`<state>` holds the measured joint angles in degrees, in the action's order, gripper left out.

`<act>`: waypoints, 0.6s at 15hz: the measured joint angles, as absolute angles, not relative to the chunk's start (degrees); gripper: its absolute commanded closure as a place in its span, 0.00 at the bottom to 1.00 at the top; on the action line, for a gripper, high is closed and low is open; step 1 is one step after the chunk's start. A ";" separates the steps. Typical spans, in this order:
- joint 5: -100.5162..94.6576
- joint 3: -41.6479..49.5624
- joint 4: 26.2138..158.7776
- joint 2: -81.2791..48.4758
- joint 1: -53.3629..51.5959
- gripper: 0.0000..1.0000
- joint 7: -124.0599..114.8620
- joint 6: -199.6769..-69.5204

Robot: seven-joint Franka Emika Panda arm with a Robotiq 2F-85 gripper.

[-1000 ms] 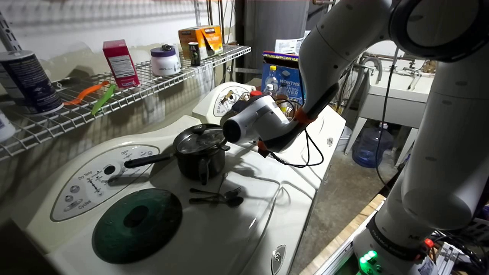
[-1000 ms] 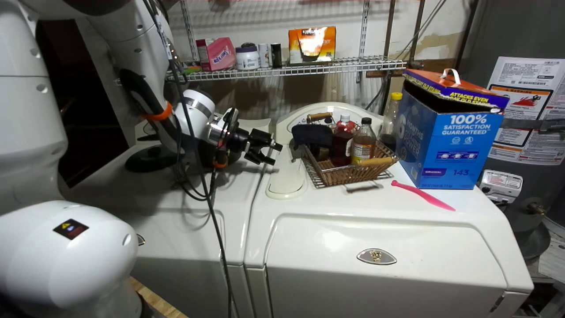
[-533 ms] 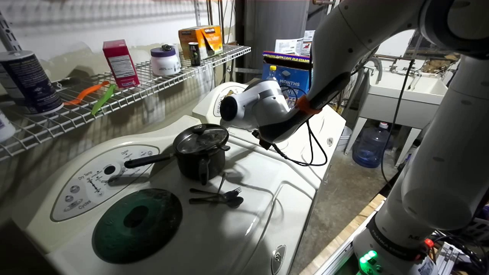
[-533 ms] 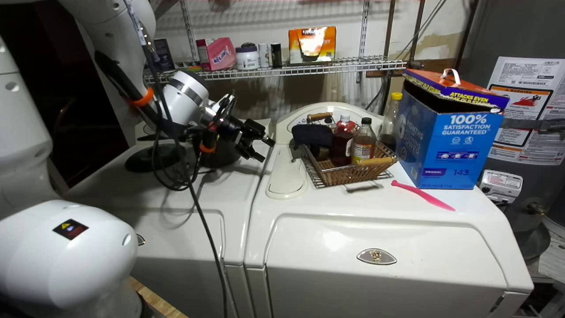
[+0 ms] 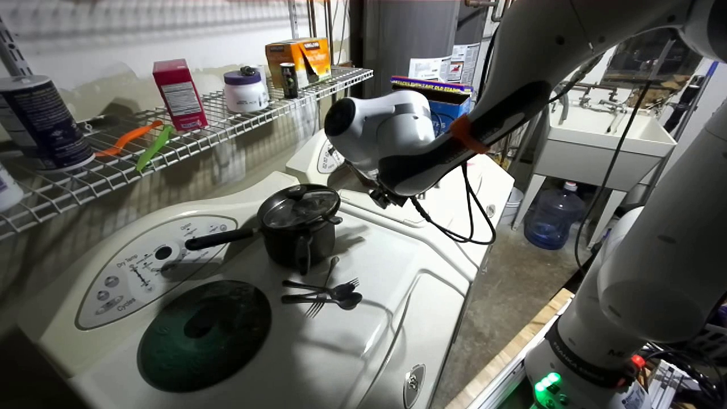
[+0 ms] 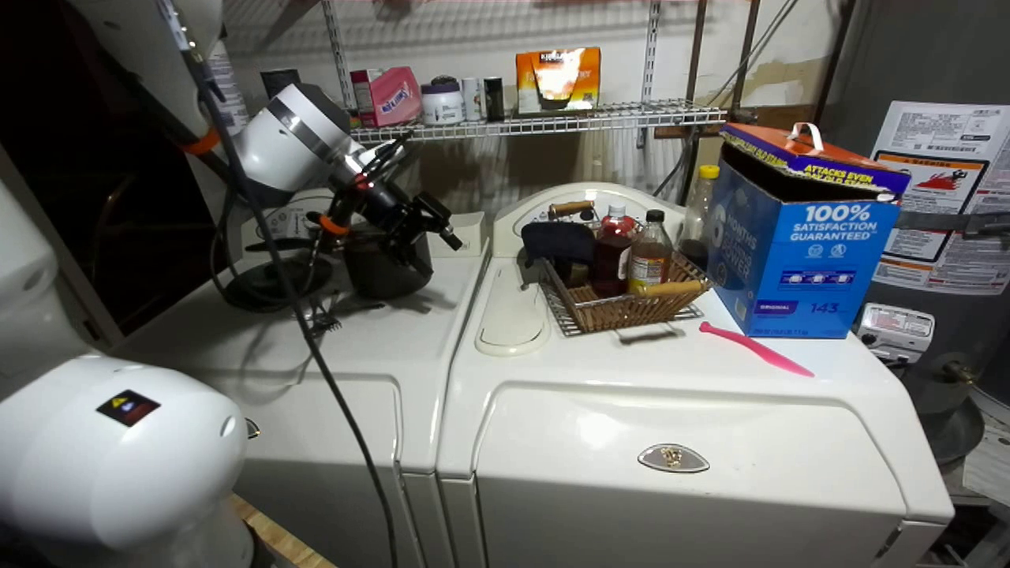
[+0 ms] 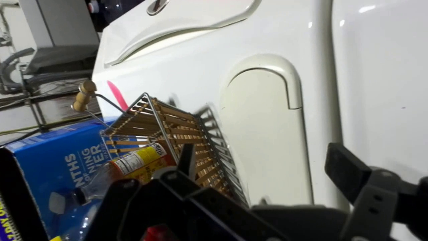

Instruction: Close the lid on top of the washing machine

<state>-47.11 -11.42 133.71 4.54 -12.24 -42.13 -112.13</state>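
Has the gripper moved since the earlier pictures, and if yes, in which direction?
Yes. In an exterior view, the gripper has moved up and toward the picture's left edge, farther from the slatted basket.

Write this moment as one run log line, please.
black gripper: open, empty | round glass lid: on black long-handled pot | pot: on white laundry machine

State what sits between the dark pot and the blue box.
In an exterior view: the basket with its bottles beside the blue box, then the cream panel, then the long seam nearest the pot. The gripper partly covers the pot there.
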 measured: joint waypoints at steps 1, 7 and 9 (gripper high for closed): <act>-44.24 -11.52 133.91 5.80 -12.34 0.00 -39.07 -112.42; -30.12 -11.74 135.84 15.42 -13.39 0.00 -20.82 -113.70; -27.19 -11.93 136.98 19.45 -14.00 0.00 -16.05 -115.44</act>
